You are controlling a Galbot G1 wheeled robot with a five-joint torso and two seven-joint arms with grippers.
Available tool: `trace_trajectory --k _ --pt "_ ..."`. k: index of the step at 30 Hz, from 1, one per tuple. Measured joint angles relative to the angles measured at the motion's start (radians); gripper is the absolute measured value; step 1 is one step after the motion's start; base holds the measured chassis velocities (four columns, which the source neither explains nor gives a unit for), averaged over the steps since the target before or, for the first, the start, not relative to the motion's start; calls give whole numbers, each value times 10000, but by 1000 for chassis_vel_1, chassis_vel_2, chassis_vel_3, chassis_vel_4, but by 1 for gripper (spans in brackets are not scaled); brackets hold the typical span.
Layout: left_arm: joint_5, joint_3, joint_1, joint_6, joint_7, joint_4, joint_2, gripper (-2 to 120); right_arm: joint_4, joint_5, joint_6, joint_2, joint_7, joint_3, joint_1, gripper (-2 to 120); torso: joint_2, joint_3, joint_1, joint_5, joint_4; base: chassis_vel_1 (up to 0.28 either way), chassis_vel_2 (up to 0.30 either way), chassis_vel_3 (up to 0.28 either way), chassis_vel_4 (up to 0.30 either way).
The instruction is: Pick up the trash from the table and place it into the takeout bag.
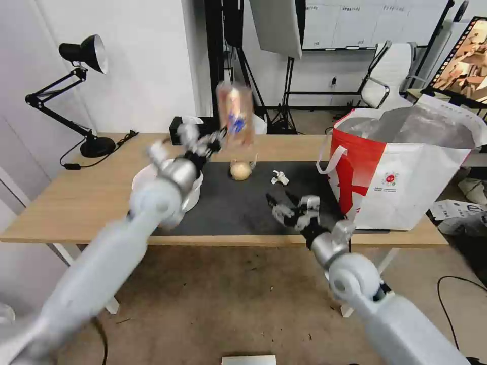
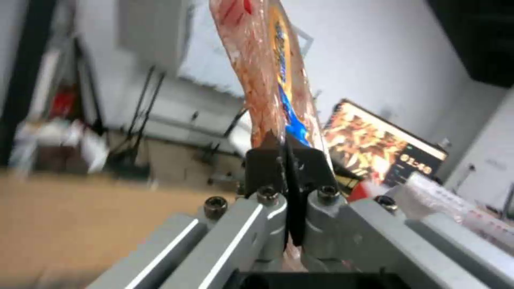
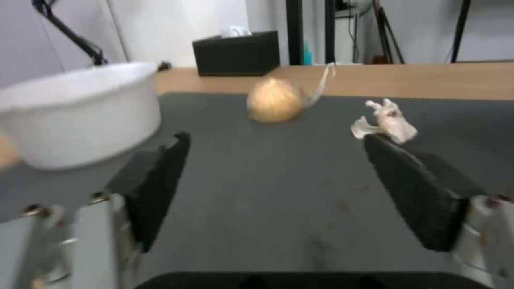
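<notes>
My left gripper (image 1: 219,138) (image 2: 284,150) is shut on the printed snack packet (image 1: 235,115) (image 2: 270,72) and holds it upright in the air above the back of the dark mat (image 1: 238,203). The white bowl (image 1: 143,177) (image 3: 80,116) stands at the mat's left end, partly behind my left arm. On the mat lie the yellowish pouch (image 1: 241,170) (image 3: 274,100) and the white paper wad (image 1: 279,177) (image 3: 386,120). My right gripper (image 1: 284,200) (image 3: 278,139) hangs open low over the mat's front, short of the wad. At the table's (image 1: 76,197) right end the takeout bag (image 1: 406,182) stands open.
A black tissue box (image 1: 182,124) (image 3: 235,52) sits at the table's back edge. At the back left corner stands a black desk lamp (image 1: 86,96). Behind the bag are a white chair (image 1: 390,71) and a lit screen (image 1: 464,61).
</notes>
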Motion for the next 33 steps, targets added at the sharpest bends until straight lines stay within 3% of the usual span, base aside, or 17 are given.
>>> trace_trajectory --k 1,4,5,8,9,11,12,15,19,23,33 --pt "0 0 0 0 0 0 0 0 0 0 0 0 0 0 0 88 0 0 0 0 0 0 0 0 0" --pt "359 1682 -1833 -150 -62 1089 -992 0 330 -321 -47 12 11 330 -503 99 0 0 0 -2 -1 0 0 0 0" --pt "359 1682 -1833 -150 -62 1089 -992 0 330 -321 -47 12 11 330 -503 99 0 0 0 -2 -1 0 0 0 0" --pt "1024 3141 -3243 -459 -121 2381 -2317 0 562 -367 -91 12 28 609 -869 100 0 0 1 2 -1 0 0 0 0" --pt "1024 3141 -3243 -459 -121 2381 -2317 0 562 -367 -91 12 28 609 -869 100 0 0 1 2 -1 0 0 0 0" --pt "1795 3737 -3684 -682 -15 3225 -3133 0 665 -394 -101 19 24 767 -1063 100 0 0 1 1 -3 0 0 0 0" --pt "1795 3737 -3684 -682 -15 3225 -3133 0 665 -394 -101 19 24 767 -1063 100 0 0 1 1 -3 0 0 0 0" --pt "2778 4218 -4066 -912 296 4262 -4009 0 818 -438 -107 61 0 941 -1282 100 0 0 1 0 -2 0 0 0 0" --pt "3688 4658 -4308 -1028 915 4894 -4336 0 866 -473 -108 49 -40 1058 -1447 100 0 0 0 -2 0 0 0 0 0" --pt "4208 5029 -4328 -1068 1347 5046 -4280 0 891 -476 -101 -11 -94 1146 -1569 100 -1 1 1 -3 4 0 0 0 0" --pt "4399 5257 -4186 -1130 1517 5097 -4475 3 1128 -513 -74 -41 -136 1546 -1980 100 0 1 0 -4 0 0 0 0 0"
